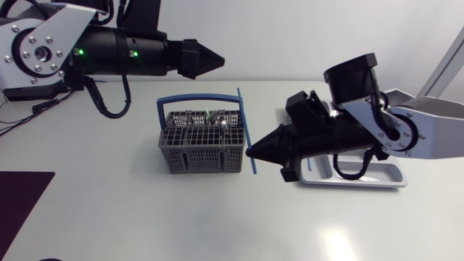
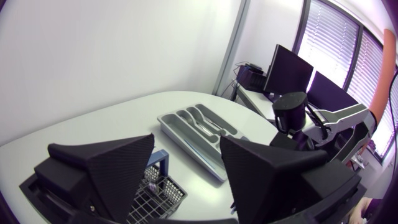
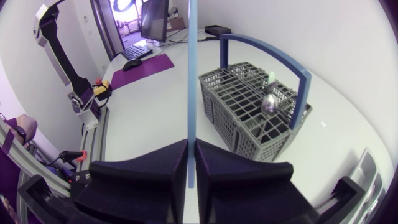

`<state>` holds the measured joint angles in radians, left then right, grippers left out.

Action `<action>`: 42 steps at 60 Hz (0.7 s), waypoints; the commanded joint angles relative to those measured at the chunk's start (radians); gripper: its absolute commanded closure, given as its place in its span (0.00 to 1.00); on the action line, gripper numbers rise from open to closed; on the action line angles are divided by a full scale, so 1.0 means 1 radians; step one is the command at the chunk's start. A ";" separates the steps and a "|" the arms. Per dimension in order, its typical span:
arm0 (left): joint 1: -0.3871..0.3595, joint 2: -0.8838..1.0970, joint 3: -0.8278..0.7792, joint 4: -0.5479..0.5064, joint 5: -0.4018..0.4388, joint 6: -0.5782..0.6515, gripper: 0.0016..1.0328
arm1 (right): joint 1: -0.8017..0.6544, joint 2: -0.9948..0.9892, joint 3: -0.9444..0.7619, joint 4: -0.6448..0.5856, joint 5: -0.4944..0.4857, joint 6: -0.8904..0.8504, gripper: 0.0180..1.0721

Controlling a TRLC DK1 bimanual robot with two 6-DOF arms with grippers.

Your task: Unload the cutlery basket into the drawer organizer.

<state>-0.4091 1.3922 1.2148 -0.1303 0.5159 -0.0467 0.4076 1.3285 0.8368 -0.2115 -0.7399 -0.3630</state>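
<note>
The white bench (image 1: 145, 217) is smooth and a little glossy, with a dark purple mat (image 1: 22, 199) at its left edge. Near the middle stands the grey basket (image 1: 201, 156) with its blue handle up and a spoon (image 1: 225, 127) in one compartment. The grey organizer (image 1: 362, 180) lies towards the right edge, partly under the right arm. The right gripper (image 1: 250, 152) has its fingers pressed on a long thin blue stick (image 1: 245, 123) – it runs just beside the basket, on the organizer's side. The left gripper (image 1: 215, 58) hangs over the far edge, behind the basket, its fingers (image 2: 118, 168) spread and holding nothing.
</note>
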 commanded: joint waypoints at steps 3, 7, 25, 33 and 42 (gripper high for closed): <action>0.047 -0.022 0.028 0.006 0.001 -0.019 0.08 | -0.072 -0.071 -0.058 -0.037 -0.001 -0.034 0.94; 0.058 -0.025 0.014 0.008 0.001 0.004 0.08 | -0.122 -0.101 -0.071 -0.071 -0.003 -0.051 0.94; 0.020 0.031 -0.077 -0.054 -0.028 0.131 0.08 | -0.378 -0.072 -0.050 -0.134 0.097 -0.014 0.94; -0.028 0.077 -0.081 -0.106 -0.080 0.183 0.09 | -0.405 0.032 -0.002 -0.123 0.223 0.059 0.94; -0.071 0.120 -0.093 -0.126 -0.139 0.209 0.09 | -0.401 0.175 0.064 -0.086 0.372 0.157 0.94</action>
<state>-0.4606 1.4826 1.1515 -0.2462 0.3950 0.1337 0.0109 1.4250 0.8509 -0.3122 -0.4118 -0.2768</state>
